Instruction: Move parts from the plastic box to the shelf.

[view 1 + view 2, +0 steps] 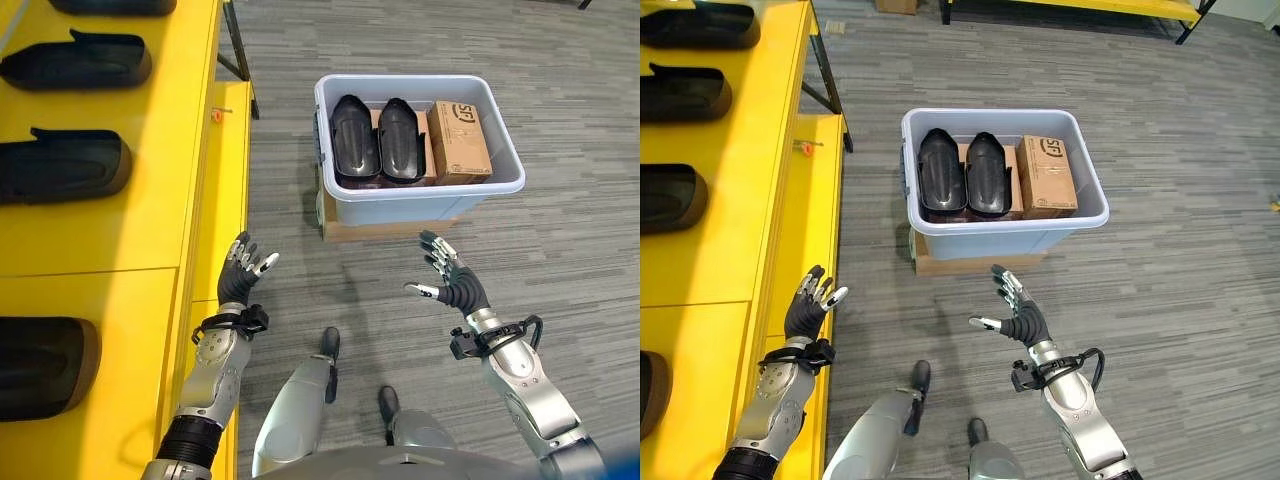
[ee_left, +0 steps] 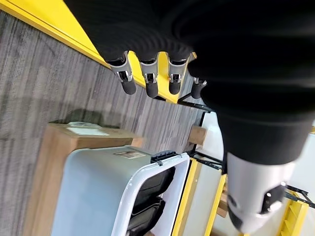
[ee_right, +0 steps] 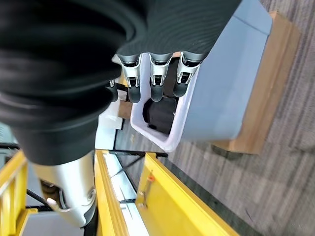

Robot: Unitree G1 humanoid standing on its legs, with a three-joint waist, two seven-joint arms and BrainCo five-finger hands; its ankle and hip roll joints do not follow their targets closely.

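A pale grey plastic box stands on the carpet ahead of me, resting on a flat cardboard base. Inside lie two black moulded parts side by side, with a brown carton to their right. My left hand is raised beside the yellow shelf, fingers straight, holding nothing. My right hand hovers short of the box's front wall, fingers spread and empty. Several black parts lie on the shelf's top.
The yellow shelf runs along my left side, with a lower yellow ledge beside it. A small orange item lies on that ledge. Grey carpet spreads around the box.
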